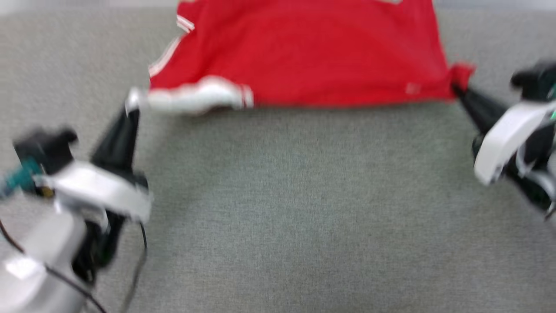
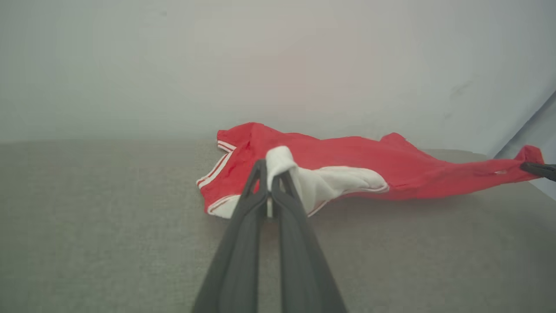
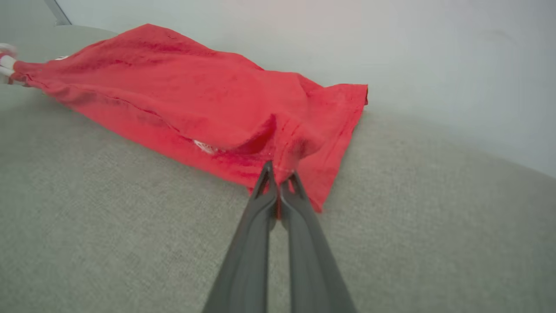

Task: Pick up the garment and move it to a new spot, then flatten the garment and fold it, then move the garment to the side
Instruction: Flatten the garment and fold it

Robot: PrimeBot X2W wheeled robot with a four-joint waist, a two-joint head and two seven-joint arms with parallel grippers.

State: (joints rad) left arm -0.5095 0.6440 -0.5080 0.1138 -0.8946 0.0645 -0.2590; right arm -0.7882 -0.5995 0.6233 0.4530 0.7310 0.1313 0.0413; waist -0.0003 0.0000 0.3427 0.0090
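My left tool [image 1: 132,103] clamps the limp red garment [image 1: 304,52] by its white sleeve [image 1: 195,95] at 10 o'clock. My right tool [image 1: 457,89] clamps the hem corner at 2. The grey felt surface [image 1: 278,195] lies open toward 6.

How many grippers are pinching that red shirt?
2. The left gripper pinches the white sleeve of the garment; the right gripper pinches its red corner.

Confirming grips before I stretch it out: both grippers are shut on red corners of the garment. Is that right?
Not quite. The right gripper is shut on a red corner of the garment, but the left gripper is shut on the white sleeve, not on a red corner. The left wrist view shows this.
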